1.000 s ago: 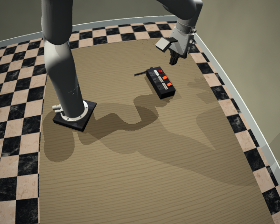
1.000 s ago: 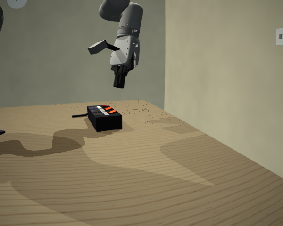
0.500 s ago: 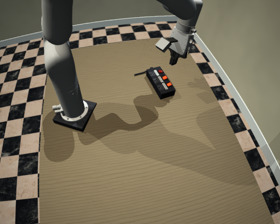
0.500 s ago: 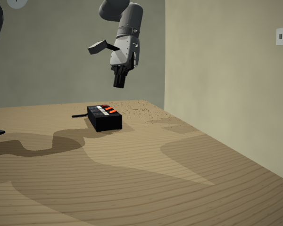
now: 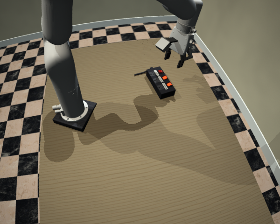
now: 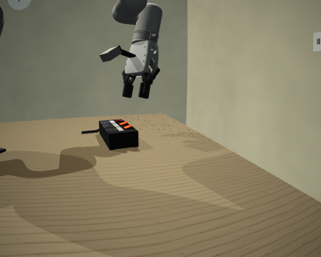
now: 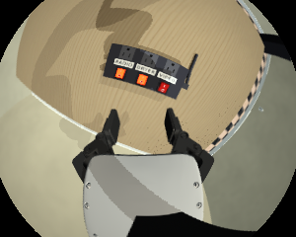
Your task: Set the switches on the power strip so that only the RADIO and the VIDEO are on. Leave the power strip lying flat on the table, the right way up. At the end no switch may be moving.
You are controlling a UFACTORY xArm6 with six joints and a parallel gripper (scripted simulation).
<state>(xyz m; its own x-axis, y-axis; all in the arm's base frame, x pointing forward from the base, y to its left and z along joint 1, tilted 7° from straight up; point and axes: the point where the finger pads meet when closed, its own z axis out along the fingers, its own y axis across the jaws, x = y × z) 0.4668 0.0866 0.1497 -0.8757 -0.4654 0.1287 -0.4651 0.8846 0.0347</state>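
Top cam looks down from high up, exterior sits low at table level, wrist peers downward; all share the power strip (image 5: 160, 81).

Black power strip (image 5: 160, 82), orange-red switches (image 5: 164, 77), tan wood-grain table (image 5: 140, 154).
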